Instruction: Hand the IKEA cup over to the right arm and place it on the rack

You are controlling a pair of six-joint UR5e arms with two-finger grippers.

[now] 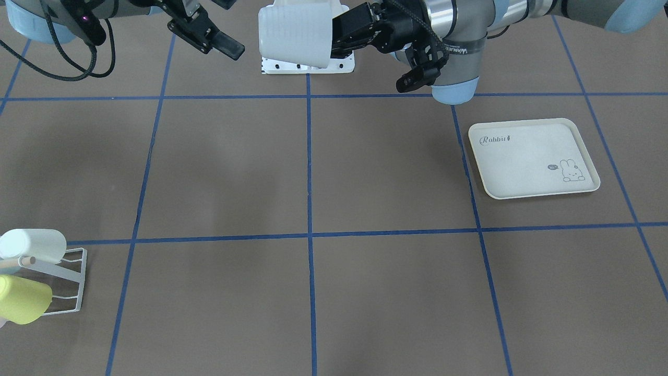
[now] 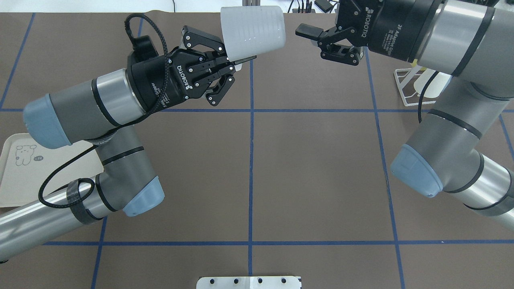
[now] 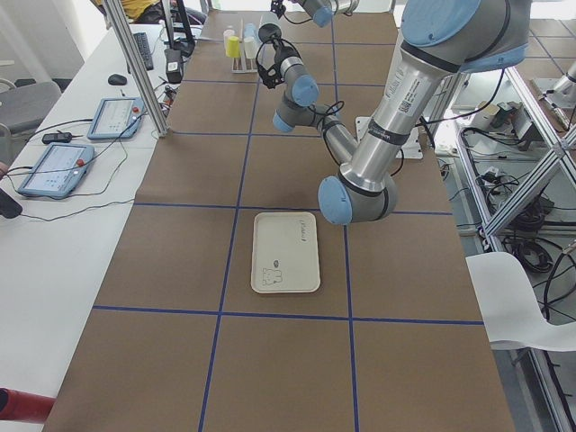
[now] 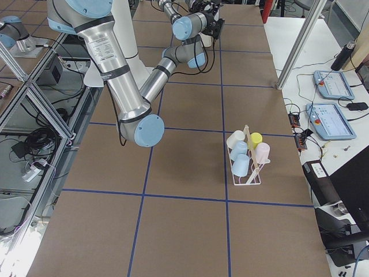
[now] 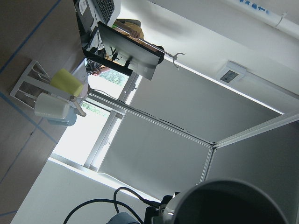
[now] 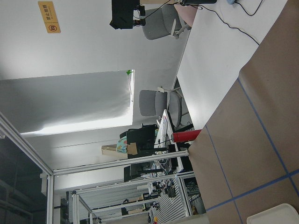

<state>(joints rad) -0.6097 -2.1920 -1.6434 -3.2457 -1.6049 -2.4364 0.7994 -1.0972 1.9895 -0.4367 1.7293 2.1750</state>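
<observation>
The IKEA cup [image 2: 253,36] is white and ribbed and hangs on its side above the table's far middle. My left gripper [image 2: 237,56] is shut on its rim wall, as the front view also shows for the cup [image 1: 295,36] and gripper [image 1: 334,39]. My right gripper [image 2: 321,42] stands open a short gap to the cup's right, level with its closed base and not touching it. The white wire rack [image 1: 68,282] sits at the table's far right corner on my right side, with several cups on its prongs [image 4: 247,167].
A cream rabbit-print tray [image 1: 532,156] lies on my left side. A white mount plate [image 2: 249,282] sits at the table's near edge. A white cup [image 1: 31,243] and a yellow cup [image 1: 23,305] hang on the rack. Blue tape lines grid the brown table.
</observation>
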